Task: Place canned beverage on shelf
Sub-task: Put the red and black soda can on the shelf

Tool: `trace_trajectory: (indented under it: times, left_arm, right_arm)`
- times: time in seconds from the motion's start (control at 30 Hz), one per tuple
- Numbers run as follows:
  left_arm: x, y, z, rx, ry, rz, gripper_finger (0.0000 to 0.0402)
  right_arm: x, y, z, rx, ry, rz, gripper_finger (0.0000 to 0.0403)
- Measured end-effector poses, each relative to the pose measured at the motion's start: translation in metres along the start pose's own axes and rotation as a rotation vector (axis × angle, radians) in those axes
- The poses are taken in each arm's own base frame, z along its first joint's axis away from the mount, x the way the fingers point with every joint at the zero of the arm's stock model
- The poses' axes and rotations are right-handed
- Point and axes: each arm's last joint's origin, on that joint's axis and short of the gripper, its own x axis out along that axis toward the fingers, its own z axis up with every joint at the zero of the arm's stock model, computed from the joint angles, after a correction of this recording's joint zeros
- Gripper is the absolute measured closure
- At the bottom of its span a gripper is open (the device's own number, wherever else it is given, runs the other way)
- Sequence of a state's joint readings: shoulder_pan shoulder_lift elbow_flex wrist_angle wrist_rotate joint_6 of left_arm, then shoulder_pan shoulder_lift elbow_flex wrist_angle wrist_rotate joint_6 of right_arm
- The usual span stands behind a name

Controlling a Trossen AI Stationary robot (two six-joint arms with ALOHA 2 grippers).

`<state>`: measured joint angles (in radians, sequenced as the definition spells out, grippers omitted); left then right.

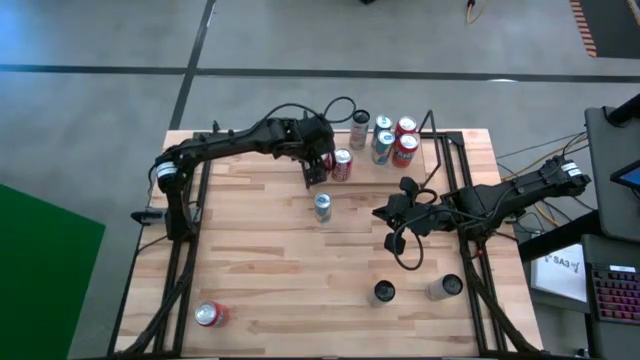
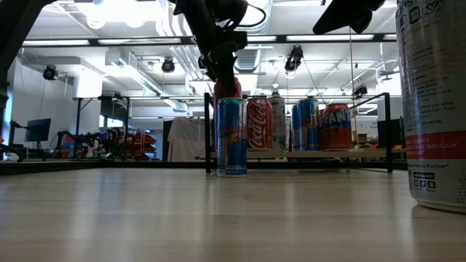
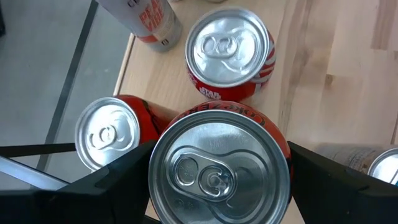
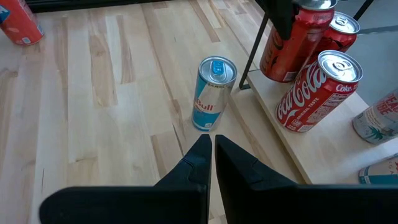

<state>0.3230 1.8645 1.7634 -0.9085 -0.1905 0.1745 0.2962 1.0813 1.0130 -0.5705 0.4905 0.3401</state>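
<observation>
A light plank tabletop [image 1: 260, 270] carries the shelf [image 1: 440, 150] at its twelve-o'clock edge. The left hand [image 1: 318, 165] is clamped around a red can [image 3: 221, 165] at the shelf's nine-o'clock end. The right hand [image 1: 383, 213], fingers pressed together and empty, hovers toward three o'clock.

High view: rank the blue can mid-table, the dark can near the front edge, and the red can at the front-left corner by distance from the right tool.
From the right tool:
1. Blue can, mid-table, toward the left arm.
2. Dark can, near the front edge.
3. Red can, standing at the front-left corner.
</observation>
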Motion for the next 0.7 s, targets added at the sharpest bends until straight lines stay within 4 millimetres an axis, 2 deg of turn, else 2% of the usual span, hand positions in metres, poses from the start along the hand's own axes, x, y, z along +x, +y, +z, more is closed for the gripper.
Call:
trace_trajectory:
  times: [0.7]
  left_arm:
    - [0.005, 0.0003, -0.0031, -0.012, 0.009, 0.001, 0.0104]
  right_arm:
    - [0.0, 0.0, 0.0, 0.0, 0.0, 0.0, 0.039]
